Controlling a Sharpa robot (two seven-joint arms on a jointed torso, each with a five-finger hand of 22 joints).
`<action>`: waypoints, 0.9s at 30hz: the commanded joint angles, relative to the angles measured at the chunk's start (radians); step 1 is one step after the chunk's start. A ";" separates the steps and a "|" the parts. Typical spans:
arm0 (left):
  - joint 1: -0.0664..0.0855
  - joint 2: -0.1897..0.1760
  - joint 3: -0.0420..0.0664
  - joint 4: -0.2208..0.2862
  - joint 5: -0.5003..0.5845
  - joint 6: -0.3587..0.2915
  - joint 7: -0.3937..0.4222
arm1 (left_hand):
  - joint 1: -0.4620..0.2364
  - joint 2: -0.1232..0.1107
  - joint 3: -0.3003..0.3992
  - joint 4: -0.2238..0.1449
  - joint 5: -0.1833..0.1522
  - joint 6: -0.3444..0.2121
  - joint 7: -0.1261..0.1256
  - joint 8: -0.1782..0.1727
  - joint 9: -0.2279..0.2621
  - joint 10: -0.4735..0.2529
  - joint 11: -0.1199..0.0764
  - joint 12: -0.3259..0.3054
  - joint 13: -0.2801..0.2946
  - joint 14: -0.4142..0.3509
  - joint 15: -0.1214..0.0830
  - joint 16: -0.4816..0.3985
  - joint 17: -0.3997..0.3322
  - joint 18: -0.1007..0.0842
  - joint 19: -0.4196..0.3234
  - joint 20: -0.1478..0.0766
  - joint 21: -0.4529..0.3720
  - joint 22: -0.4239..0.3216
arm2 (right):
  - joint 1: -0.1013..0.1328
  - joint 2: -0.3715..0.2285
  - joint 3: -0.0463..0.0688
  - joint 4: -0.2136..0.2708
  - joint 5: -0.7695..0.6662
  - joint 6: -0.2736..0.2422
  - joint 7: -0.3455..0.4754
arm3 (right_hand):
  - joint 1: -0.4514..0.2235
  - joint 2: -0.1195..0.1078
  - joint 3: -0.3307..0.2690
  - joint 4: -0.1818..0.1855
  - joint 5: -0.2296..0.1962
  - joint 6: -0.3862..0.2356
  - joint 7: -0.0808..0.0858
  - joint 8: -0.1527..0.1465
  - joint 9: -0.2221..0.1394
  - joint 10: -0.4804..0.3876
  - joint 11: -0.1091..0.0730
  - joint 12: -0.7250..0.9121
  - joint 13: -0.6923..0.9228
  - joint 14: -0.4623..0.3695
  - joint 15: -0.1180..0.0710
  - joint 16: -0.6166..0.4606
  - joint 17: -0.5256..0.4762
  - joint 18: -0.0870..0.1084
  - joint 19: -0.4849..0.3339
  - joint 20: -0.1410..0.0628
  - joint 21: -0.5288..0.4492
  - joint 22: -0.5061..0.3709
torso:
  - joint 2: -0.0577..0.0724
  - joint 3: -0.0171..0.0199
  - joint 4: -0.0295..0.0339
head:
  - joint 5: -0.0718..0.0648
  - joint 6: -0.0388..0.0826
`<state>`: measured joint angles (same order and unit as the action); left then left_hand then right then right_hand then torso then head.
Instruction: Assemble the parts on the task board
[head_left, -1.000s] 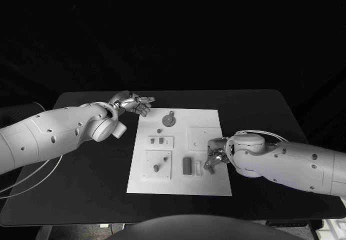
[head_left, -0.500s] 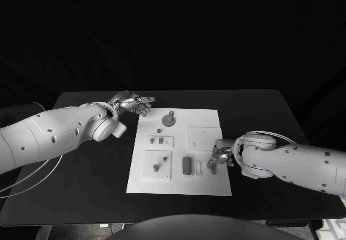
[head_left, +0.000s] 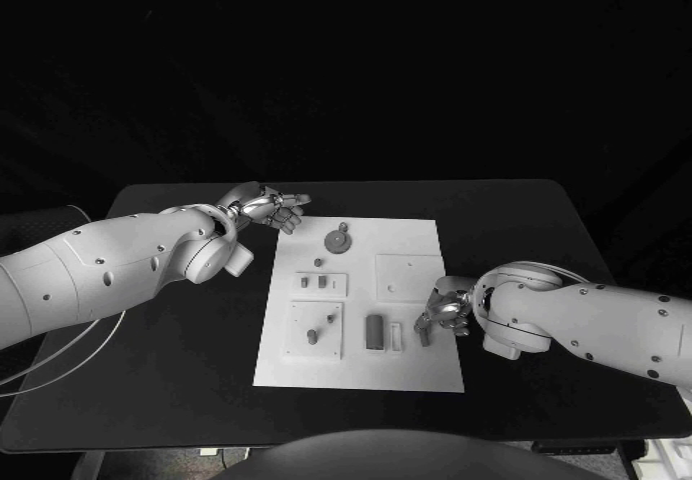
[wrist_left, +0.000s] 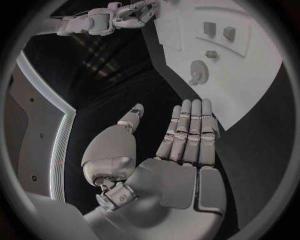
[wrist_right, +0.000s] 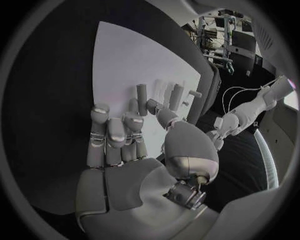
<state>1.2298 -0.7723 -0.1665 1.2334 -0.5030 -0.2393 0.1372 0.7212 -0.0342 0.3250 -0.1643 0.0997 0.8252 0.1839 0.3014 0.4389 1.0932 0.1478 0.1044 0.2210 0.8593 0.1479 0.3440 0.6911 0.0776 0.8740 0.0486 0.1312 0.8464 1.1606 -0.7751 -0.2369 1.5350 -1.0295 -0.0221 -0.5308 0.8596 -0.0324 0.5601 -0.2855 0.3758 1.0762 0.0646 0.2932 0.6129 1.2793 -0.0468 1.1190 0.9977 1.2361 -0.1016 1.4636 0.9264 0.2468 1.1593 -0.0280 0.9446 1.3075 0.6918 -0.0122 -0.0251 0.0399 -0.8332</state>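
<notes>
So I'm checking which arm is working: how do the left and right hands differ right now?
The left hand sits beyond the task board's far left corner, over black table; the right hand is over the board's right side. The left hand's fingers are straight and side by side, holding nothing; the right hand's fingers curl down by a small upright part. Both are silver.

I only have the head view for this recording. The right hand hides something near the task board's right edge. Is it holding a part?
Observer: The right wrist view shows a grey peg standing on the task board just past the right hand's fingertips. I cannot tell whether the thumb touches it.
Operator: And the left hand, is anything in its palm?
Observer: No. The left wrist view shows the left hand with a bare palm, fingers straight and side by side, thumb apart, over the black table.
</notes>
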 joint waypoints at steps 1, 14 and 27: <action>0.001 0.002 0.001 0.001 -0.002 0.010 0.006 | -0.006 0.005 0.001 -0.005 -0.004 0.001 0.000 0.000 0.001 0.001 -0.004 -0.003 0.001 0.004 -0.004 -0.006 0.001 0.013 0.004 -0.004 -0.003 0.002 | 0.001 0.003 0.000 0.002 0.111 -0.024 -0.004 | -0.006 0.009 -0.004 0.000 0.000 0.011 0.000 0.002 0.001 0.006 0.000 0.002 -0.001 0.007 0.001 0.006 0.001 0.015 0.006 -0.003 0.007 0.010 | 0.000 0.0000 0.0004 | 0.001 0.000; 0.001 0.001 0.001 0.001 -0.003 0.012 0.004 | -0.006 0.005 0.001 -0.006 -0.004 0.001 0.000 0.000 0.001 0.001 -0.004 -0.003 0.001 0.004 -0.004 -0.007 0.001 0.013 0.004 -0.005 -0.003 0.002 | 0.002 0.009 0.001 0.015 0.226 -0.052 -0.006 | -0.012 0.005 -0.005 0.000 -0.007 0.011 0.000 0.002 0.000 0.007 -0.001 0.001 -0.002 0.007 0.000 0.007 0.001 0.015 0.008 -0.004 0.007 0.010 | 0.000 -0.0003 0.0005 | 0.003 -0.001; 0.001 0.001 0.001 0.002 -0.005 0.014 0.003 | -0.006 0.005 0.001 -0.007 -0.004 0.001 -0.001 0.000 0.001 0.001 -0.004 -0.003 0.001 0.004 -0.004 -0.007 0.001 0.013 0.004 -0.004 -0.003 0.002 | 0.002 0.035 0.000 0.017 0.205 -0.044 -0.002 | -0.014 0.003 -0.004 -0.001 -0.012 0.011 0.000 0.001 -0.001 0.007 0.000 0.001 -0.002 0.006 -0.002 0.006 -0.002 0.015 0.008 -0.005 0.006 0.009 | 0.000 -0.0003 -0.0009 | 0.003 -0.001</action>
<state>1.2298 -0.7730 -0.1666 1.2332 -0.5046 -0.2375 0.1345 0.7212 -0.0342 0.3250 -0.1642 0.0997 0.8252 0.1839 0.3014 0.4389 1.0931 0.1478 0.1044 0.2207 0.8593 0.1479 0.3401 0.6908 0.0802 0.8740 0.0486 0.1312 0.8470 1.1623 -0.7424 -0.2365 1.5525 -0.8272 -0.0736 -0.5374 0.8556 -0.0288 0.5599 -0.2856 0.3677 1.0832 0.0644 0.2927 0.6111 1.2792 -0.0465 1.1190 0.9969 1.2362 -0.1016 1.4637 0.9255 0.2468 1.1652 -0.0298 0.9485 1.3074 0.6918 -0.0122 -0.0253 0.0431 -0.8348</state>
